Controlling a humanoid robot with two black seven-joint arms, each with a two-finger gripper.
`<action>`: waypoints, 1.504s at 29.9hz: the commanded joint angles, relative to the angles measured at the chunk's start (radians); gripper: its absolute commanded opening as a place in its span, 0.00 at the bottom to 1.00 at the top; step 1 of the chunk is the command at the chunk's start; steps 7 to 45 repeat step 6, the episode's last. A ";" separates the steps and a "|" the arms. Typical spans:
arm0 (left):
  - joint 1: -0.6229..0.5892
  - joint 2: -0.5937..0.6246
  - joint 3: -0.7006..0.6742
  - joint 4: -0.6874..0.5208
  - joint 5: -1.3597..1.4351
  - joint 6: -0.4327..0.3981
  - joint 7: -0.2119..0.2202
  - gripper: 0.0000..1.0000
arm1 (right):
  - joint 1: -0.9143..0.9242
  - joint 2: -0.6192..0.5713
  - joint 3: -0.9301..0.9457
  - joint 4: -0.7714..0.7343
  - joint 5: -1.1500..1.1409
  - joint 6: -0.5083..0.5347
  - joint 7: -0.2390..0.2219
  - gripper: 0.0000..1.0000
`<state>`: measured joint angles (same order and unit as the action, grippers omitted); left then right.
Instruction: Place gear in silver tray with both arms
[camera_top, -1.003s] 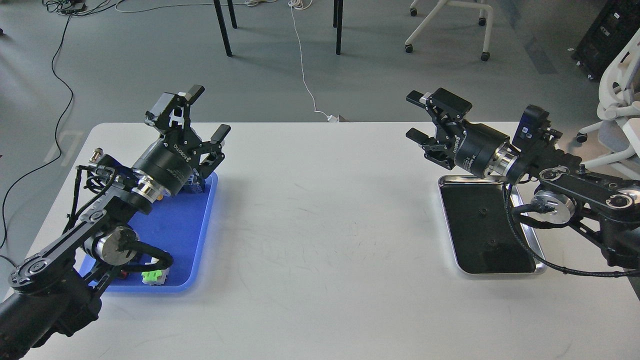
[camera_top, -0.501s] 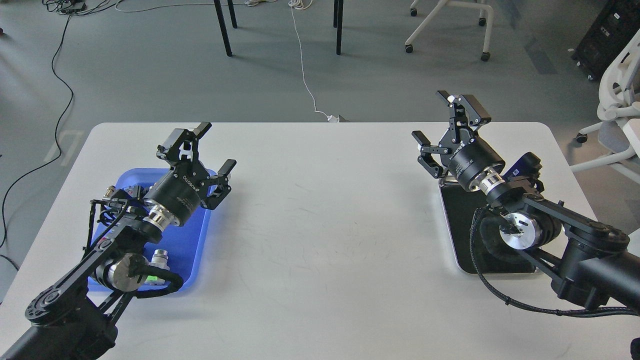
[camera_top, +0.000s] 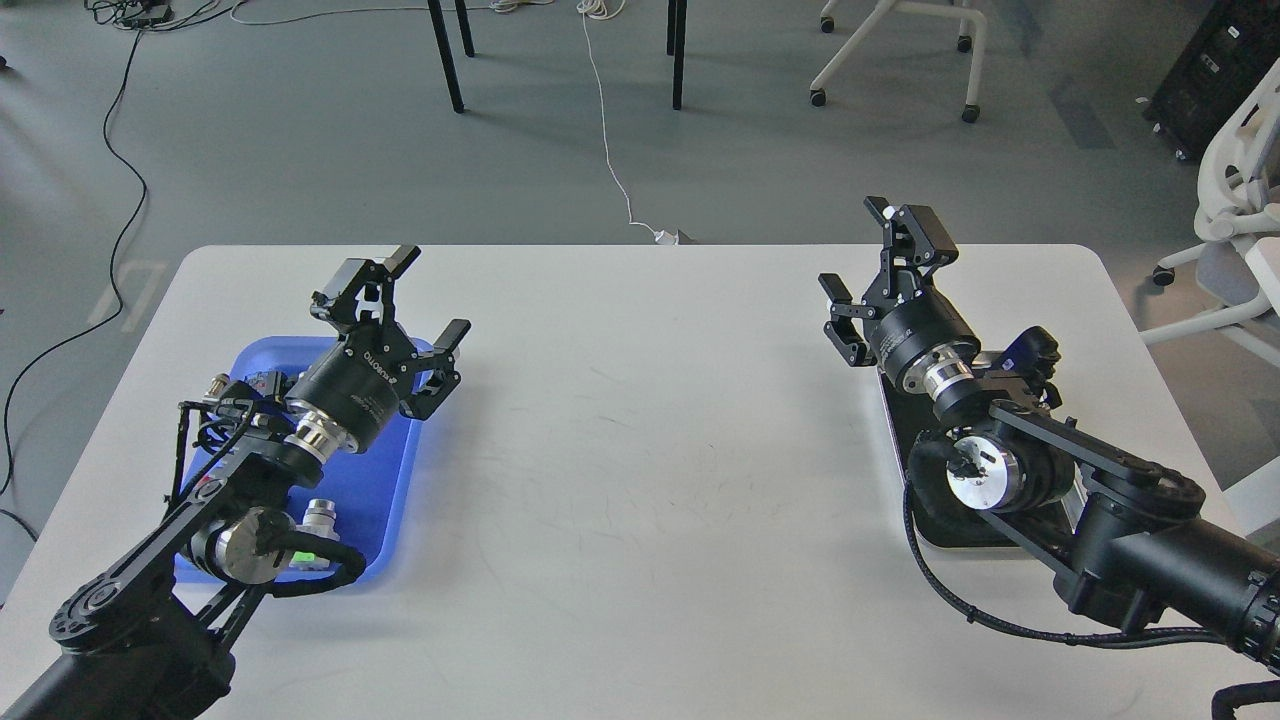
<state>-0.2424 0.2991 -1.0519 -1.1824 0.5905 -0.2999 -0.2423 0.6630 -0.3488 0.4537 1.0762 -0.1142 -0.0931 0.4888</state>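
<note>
The silver tray (camera_top: 893, 418) lies at the table's right side, mostly covered by my right arm; only its left rim and near edge show. My right gripper (camera_top: 868, 262) is open and empty, pointing up and away just past the tray's far-left corner. My left gripper (camera_top: 430, 297) is open and empty above the far-right corner of the blue tray (camera_top: 395, 480). I cannot make out a gear; the silver tray's bottom is hidden by the arm.
The blue tray holds a small silver cylindrical part (camera_top: 320, 515) and a green-and-white part (camera_top: 305, 560) near my left arm's elbow. The white table (camera_top: 640, 450) lies between the trays. Table legs, chairs and cables are on the floor beyond its far edge.
Both arms have dropped and drawn back toward me. The right gripper has turned to point upward and its arm now covers the silver tray. The left gripper has barely moved in the last half second.
</note>
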 joint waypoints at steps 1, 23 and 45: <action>0.000 0.000 0.001 0.000 0.000 -0.001 0.000 0.98 | -0.003 -0.001 0.002 0.043 -0.001 0.010 0.000 0.99; 0.000 0.000 0.001 0.000 0.000 -0.001 0.000 0.98 | -0.017 -0.013 0.006 0.109 -0.002 0.007 0.000 0.99; 0.000 0.000 0.001 0.000 0.000 -0.001 0.000 0.98 | -0.017 -0.013 0.006 0.109 -0.002 0.007 0.000 0.99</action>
